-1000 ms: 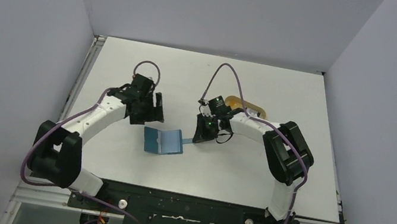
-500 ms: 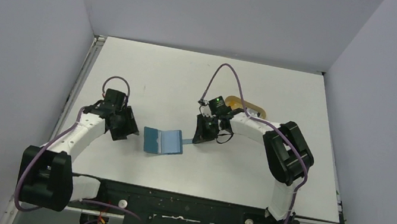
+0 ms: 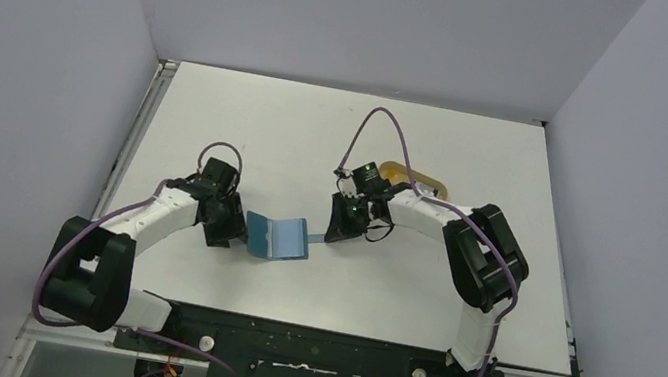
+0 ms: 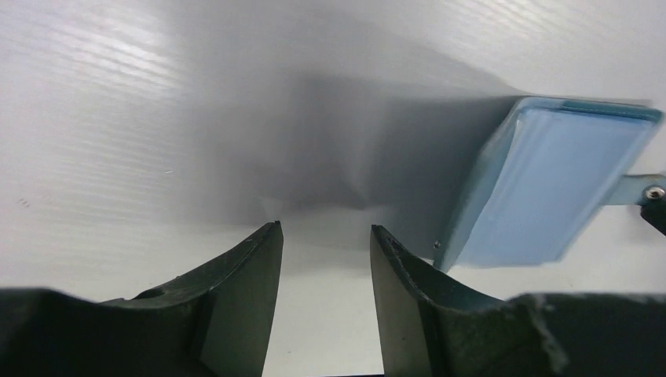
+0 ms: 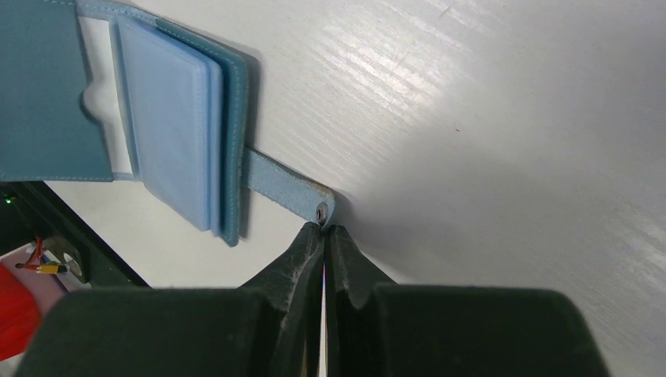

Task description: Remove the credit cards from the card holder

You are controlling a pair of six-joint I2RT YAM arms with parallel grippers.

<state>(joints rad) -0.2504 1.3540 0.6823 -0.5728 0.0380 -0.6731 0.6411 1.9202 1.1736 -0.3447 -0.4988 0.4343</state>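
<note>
White table [image 3: 476, 160]: card holder [image 3: 277, 237] open, pale blue leaves inside, contents not discernible; right gripper [image 5: 323, 232] pinched on snap-tab strap [image 5: 284, 193]; left gripper [image 4: 323, 239] apart, empty, just left of holder

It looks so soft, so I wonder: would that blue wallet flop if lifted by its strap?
Probably floppy: the card holder hinges at its fold, one half standing tilted up. Held only by its strap in the right gripper, it would likely dangle. It looks thin, so probably light and easily slid.
</note>
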